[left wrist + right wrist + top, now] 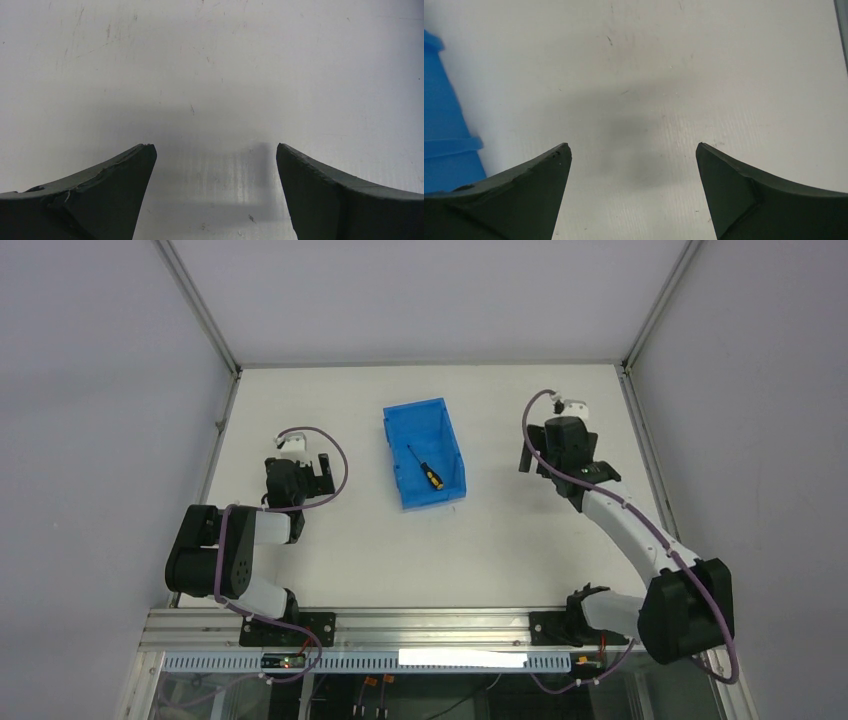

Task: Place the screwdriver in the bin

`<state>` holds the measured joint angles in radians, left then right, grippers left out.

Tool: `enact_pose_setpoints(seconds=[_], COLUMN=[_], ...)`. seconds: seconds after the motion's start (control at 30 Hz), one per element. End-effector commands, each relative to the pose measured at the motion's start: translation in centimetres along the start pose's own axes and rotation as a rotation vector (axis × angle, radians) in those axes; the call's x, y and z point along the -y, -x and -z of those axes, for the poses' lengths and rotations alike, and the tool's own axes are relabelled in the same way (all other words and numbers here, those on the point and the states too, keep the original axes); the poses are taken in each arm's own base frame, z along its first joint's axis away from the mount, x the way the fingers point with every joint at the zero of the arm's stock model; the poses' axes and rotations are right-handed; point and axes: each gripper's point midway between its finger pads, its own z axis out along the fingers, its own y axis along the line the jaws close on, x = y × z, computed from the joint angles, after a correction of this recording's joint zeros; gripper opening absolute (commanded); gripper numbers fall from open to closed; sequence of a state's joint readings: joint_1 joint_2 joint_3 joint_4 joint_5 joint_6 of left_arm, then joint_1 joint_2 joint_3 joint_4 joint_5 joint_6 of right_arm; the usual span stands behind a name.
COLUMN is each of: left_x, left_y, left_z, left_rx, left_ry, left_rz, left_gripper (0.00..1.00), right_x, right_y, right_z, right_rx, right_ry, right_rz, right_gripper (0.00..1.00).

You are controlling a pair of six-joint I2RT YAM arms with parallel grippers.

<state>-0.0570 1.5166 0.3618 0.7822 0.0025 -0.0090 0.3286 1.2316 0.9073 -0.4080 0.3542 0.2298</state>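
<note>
Screwdriver (424, 469) lies inside blue bin (392, 455), on its floor; long axis diagonal, handle toward near end, shaft tip toward far-left. Left pincer (215, 150) spread, nothing between fingers, above bare table (500, 550); right pincer (633, 147) spread too, empty, bin edge off to its left. Bin sits between arms; neither clearly nearer. Judgement: task looks done; no grasp called for.

The bin (456, 453) is smooth blue plastic with a slight sheen. Inside it, the screwdriver (424, 469) has a thin dark metal shaft. Around the bin, the table (480, 540) is matt white, finely ribbed and scratched. Left of the bin, the left gripper (215, 145) looks matt dark, chipped at one tip.
</note>
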Motion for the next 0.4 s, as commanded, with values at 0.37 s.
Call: enact_pose_setpoints(seconds=[0.37], left_x=[0.0], left_y=[1.9], left_z=[-0.4], left_rx=[0.055], left_ry=[-0.007], left_rz=[0.004], left_gripper=[1.00], right_x=[2.7], right_y=[-0.6], right_z=[-2.2], right_rx=[0.202], right_ry=[-0.073], right_rz=[-0.128], right_gripper=[0.99])
